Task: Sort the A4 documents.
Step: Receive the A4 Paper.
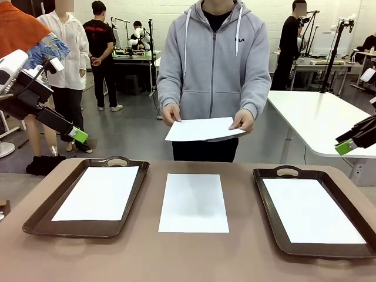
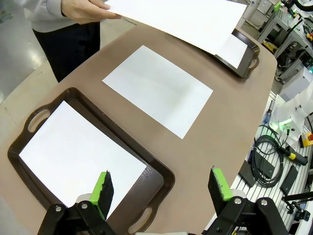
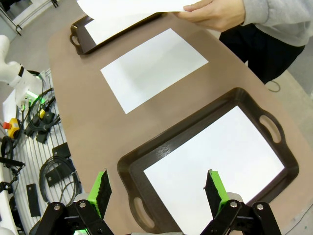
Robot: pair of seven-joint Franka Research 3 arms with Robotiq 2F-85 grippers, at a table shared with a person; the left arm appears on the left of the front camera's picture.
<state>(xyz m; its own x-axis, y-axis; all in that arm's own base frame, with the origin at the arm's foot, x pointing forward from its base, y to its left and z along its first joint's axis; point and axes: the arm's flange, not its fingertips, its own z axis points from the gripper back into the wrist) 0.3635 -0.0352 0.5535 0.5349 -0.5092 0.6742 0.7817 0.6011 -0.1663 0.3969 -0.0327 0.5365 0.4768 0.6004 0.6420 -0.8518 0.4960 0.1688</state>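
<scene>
One A4 sheet lies flat on the bare table, in the middle between two dark brown trays and touching neither. A second sheet lies inside the left tray, well within its rim. A third sheet lies the same way in the right tray. Both trays have their handle cut-outs at the far and near ends. A fourth sheet is in the air above the far edge of the table, roughly level, gripped at its two sides by the person's hands. The person, in a grey zip hoodie, stands at the far side facing the table.

The robot's left hand hangs above the near end of the left tray with its green-padded fingers wide apart and nothing between them. The robot's right hand hangs above the near part of the right tray, its fingers also spread wide and empty. Neither touches paper, tray or table.
</scene>
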